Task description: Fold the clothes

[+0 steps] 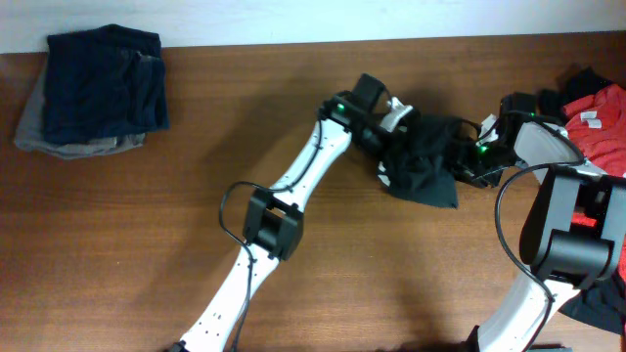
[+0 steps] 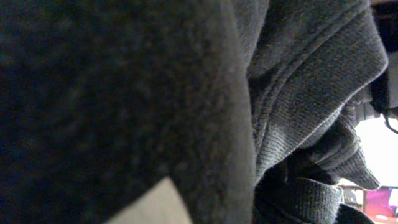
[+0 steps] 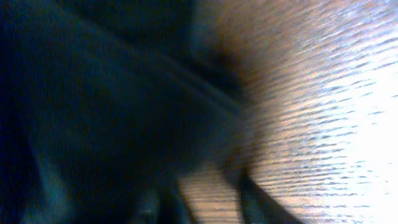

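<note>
Bunched up on the tabletop (image 1: 196, 225), right of the middle, a black garment (image 1: 423, 161) lies in a crumpled heap between the two arms. The left end effector (image 1: 381, 117) is at its upper left edge and the right end effector (image 1: 477, 156) is at its right side, both touching or buried in the cloth.

I cannot tell whether either is apart or clamped. The left wrist view shows mostly dark cloth pressed against the lens. The right wrist view is a blur of dark cloth beside bare wood.

The garment looks soft, limp and light, with a thick knit that should grip well but will sag and fold wherever it is not held. To my eye the sensible hold is on a hem or two corners, pulled apart so the piece spreads flat. The middle of the lump is the wrong place to take it.

No basket or bin is in sight. A folded stack (image 1: 98, 88), dark blue on grey, sits at the far left corner. Loose red clothes (image 1: 599, 115) are heaped at the right edge.
</note>
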Robot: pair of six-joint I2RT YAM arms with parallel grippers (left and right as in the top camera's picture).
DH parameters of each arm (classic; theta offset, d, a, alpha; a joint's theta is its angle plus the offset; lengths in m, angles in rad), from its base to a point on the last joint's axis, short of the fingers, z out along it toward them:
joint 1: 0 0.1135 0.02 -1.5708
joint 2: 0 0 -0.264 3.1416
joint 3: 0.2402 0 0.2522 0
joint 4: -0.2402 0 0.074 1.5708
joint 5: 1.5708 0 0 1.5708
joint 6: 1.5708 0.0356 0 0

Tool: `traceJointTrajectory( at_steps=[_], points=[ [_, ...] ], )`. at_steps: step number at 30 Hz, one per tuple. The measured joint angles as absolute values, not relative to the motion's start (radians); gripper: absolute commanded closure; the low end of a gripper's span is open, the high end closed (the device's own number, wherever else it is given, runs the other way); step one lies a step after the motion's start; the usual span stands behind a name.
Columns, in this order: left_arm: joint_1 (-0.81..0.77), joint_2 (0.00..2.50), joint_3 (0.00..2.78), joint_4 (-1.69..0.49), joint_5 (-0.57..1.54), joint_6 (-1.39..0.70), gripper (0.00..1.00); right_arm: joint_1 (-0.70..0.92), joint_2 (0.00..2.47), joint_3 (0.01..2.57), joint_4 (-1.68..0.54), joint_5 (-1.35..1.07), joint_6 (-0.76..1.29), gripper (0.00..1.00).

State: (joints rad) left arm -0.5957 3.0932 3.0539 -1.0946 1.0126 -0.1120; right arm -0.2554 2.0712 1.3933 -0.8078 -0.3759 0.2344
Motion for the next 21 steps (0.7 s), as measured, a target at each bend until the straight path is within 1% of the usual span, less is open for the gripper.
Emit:
traceJointTrajectory(
  at_steps=[11, 13, 21],
  points=[
    [-0.324, 3.101, 3.117, -1.069, 0.993, -0.087, 1.0, -0.341, 2.069, 1.41, -0.842, -0.422, 0.236, 0.19],
    [-0.248, 3.101, 3.117, -1.069, 0.969, -0.07, 1.0, -0.345, 2.069, 1.411, -0.844, -0.427, 0.236, 0.19],
    [-0.075, 3.088, 3.118, -1.069, 0.904, -0.025, 1.0, -0.345, 2.069, 1.411, -0.844, -0.428, 0.236, 0.18]
  ],
)
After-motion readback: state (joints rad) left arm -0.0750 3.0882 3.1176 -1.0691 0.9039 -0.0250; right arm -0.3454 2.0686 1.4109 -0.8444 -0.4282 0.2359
